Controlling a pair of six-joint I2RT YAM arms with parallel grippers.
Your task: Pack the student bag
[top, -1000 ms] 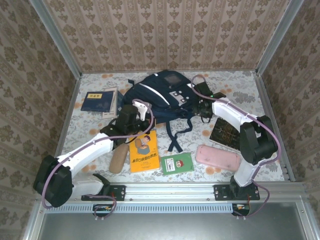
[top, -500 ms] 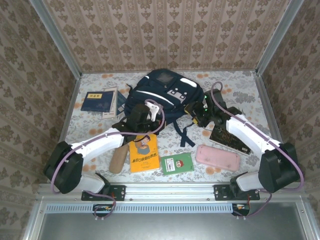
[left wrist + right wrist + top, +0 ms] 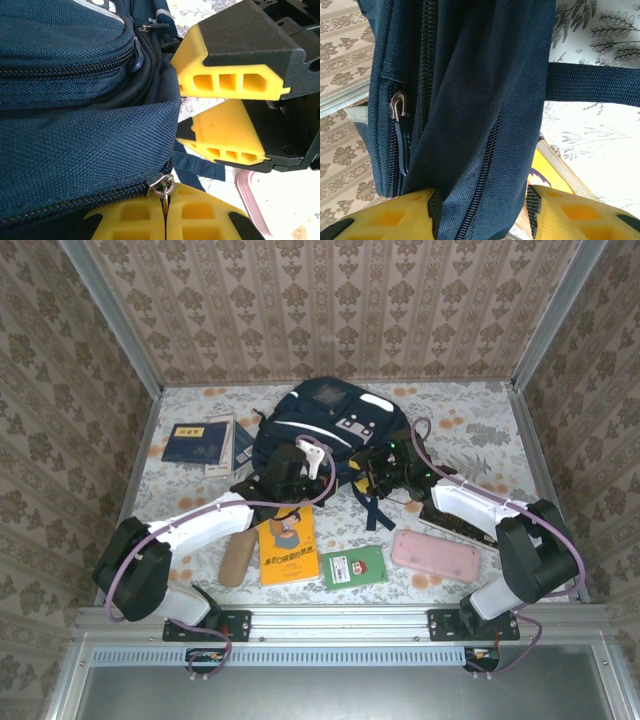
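The navy student bag lies at the back middle of the table, its near edge between the two arms. My left gripper is shut on the metal zipper pull of the bag's long zip. In the top view the left gripper sits at that near edge. My right gripper straddles a thick fold of the bag. Its left pad touches the cloth and a thin gap shows at its right pad. From the left wrist, the right gripper's yellow fingers stand apart beside the fold.
A yellow book, a green booklet, a pink pencil case and a brown roll lie near the front. A navy book with a yellow label lies at the back left. A dark book lies under the right arm.
The bag has turned a little. The right arm has swung left from the bag's right side to its near edge, close to the left gripper. The left gripper stays shut.
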